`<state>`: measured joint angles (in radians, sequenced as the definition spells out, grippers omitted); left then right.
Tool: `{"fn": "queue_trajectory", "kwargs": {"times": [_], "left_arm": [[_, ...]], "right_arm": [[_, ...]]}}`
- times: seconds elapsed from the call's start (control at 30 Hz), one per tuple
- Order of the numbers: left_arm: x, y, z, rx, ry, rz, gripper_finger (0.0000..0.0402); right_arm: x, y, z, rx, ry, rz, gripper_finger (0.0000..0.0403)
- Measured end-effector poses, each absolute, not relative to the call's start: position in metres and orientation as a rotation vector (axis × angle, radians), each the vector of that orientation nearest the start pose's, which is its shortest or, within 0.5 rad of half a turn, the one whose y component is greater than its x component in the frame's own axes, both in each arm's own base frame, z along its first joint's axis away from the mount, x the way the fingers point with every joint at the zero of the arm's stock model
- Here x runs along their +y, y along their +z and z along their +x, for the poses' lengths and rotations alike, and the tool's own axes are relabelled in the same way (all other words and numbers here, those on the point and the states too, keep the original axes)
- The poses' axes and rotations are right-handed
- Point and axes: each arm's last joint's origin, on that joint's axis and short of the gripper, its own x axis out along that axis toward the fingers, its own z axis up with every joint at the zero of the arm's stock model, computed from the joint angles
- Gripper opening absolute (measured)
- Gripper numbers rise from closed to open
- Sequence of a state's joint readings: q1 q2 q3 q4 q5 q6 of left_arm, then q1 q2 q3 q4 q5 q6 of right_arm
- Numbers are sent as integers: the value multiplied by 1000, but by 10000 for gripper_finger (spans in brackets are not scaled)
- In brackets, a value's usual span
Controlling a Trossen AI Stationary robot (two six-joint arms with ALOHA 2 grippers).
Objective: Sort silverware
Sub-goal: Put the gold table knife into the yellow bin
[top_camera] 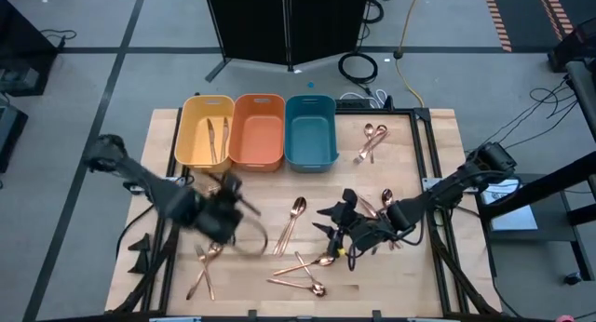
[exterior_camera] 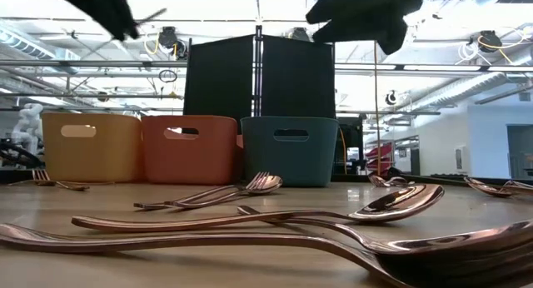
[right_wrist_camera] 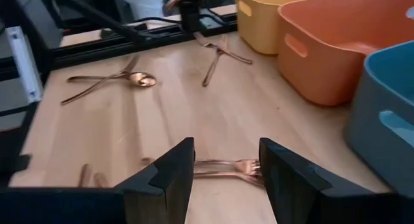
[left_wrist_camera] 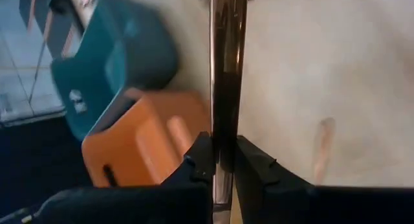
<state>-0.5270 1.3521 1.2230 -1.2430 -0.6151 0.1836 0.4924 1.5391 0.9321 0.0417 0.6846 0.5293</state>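
Observation:
Copper silverware lies loose on the wooden table: spoons and forks near the middle, at the near edge, at the near left and at the far right. Two pieces lie in the yellow bin. Beside it stand the orange bin and the teal bin. My left gripper is blurred, high above the table's near left, and shut on one slim piece. My right gripper hangs open above a fork and a spoon right of the middle. My left gripper pinches a slim copper piece between its two fingers, partway along its length. It lies crosswise to the fingers, sticking out on both sides. The piece is lifted clear of the table. Whether it is a knife, fork or spoon I cannot tell.
The three bins stand side by side at the table's far edge. A black frame rail runs along the table's right side, and a dark screen stands behind the bins. Bare wood shows between the bins and the scattered pieces.

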Motion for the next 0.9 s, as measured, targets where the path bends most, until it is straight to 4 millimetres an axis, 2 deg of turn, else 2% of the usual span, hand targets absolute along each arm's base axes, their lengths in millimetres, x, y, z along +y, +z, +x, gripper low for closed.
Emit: {"fn": "queue_trajectory", "kwargs": {"times": [0.23, 0.43, 0.67, 0.9], "left_arm": [[-10, 335, 192, 1235, 20, 1018, 25], [52, 342, 173, 1421, 33, 1084, 25], [104, 333, 163, 1705, -34, 1124, 25], [133, 310, 166, 1916, -209, 1031, 25]], "right_arm": [[133, 224, 292, 456, -317, 168, 164], [128, 218, 289, 518, -348, 129, 164], [118, 216, 291, 552, -372, 78, 164], [109, 211, 289, 615, -407, 40, 164]]}}
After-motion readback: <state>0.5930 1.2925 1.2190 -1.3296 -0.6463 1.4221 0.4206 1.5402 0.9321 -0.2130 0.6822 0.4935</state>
